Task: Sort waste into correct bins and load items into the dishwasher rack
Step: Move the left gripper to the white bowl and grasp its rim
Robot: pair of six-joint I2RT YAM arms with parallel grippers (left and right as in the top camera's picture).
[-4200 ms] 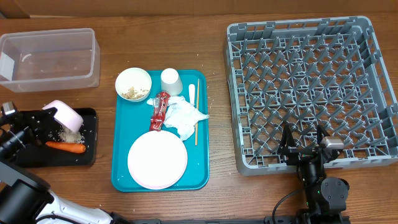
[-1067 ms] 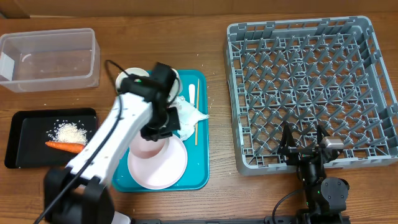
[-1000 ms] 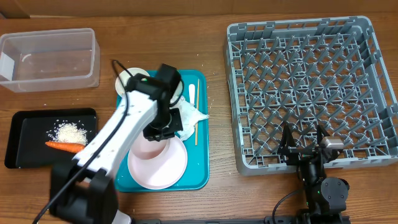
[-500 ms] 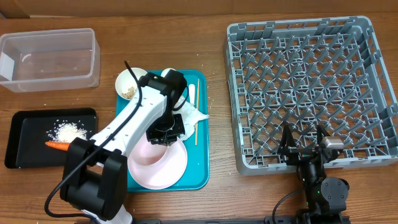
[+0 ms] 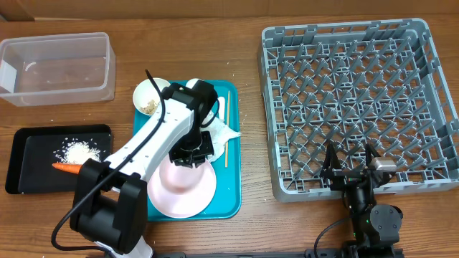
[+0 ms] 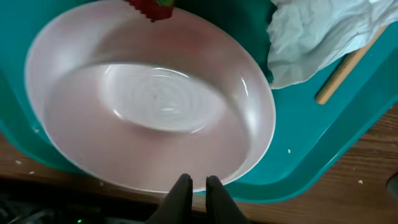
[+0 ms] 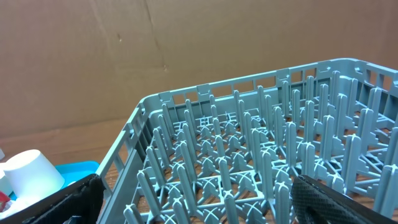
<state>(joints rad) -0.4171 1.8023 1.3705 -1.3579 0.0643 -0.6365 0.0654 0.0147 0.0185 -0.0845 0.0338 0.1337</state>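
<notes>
My left jaws sit nearly together over the far side of the plate [image 6: 155, 106] on the teal tray [image 6: 314, 146]; my right jaws hang wide apart beside the rack [image 7: 249, 155].

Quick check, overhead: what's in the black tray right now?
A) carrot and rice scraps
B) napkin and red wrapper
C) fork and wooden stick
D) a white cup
A: the overhead view shows the orange carrot and a small pile of whitish rice scraps lying inside the black tray, with nothing else in it.
</notes>
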